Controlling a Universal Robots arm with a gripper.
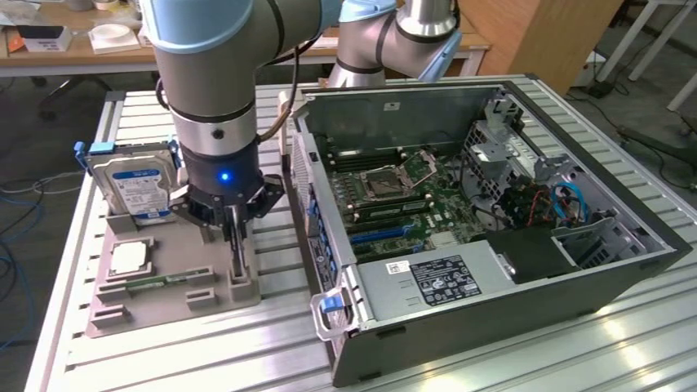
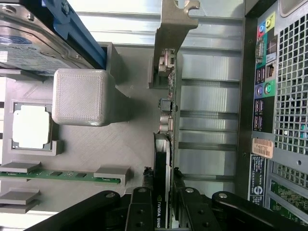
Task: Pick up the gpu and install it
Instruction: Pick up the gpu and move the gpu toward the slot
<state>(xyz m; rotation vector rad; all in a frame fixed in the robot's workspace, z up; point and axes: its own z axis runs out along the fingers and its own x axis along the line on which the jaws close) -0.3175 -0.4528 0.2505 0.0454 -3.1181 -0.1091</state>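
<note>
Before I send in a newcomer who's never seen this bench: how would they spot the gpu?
Beside the open computer case lies a grey parts tray. The gpu stands on edge along its case side, gripped by the tool. It is a green card with black cooler and silver bracket, unlike the labelled hard drive.

Room stuff, quick notes: wooden desk (image 1: 65, 59) along back, white box (image 1: 44, 37) and white roll-shaped thing (image 1: 113, 34) on it. Wooden cabinet (image 1: 534, 33) at back on exterior view's right, white table legs (image 1: 645, 37) beside it. Grey floor (image 1: 38, 122) — loose blue cables (image 1: 15, 245) on exterior view's left, dark cables (image 1: 654, 139) on right. Ribbed aluminium worktable (image 1: 566, 355) in front, bright glare on slats.
</note>
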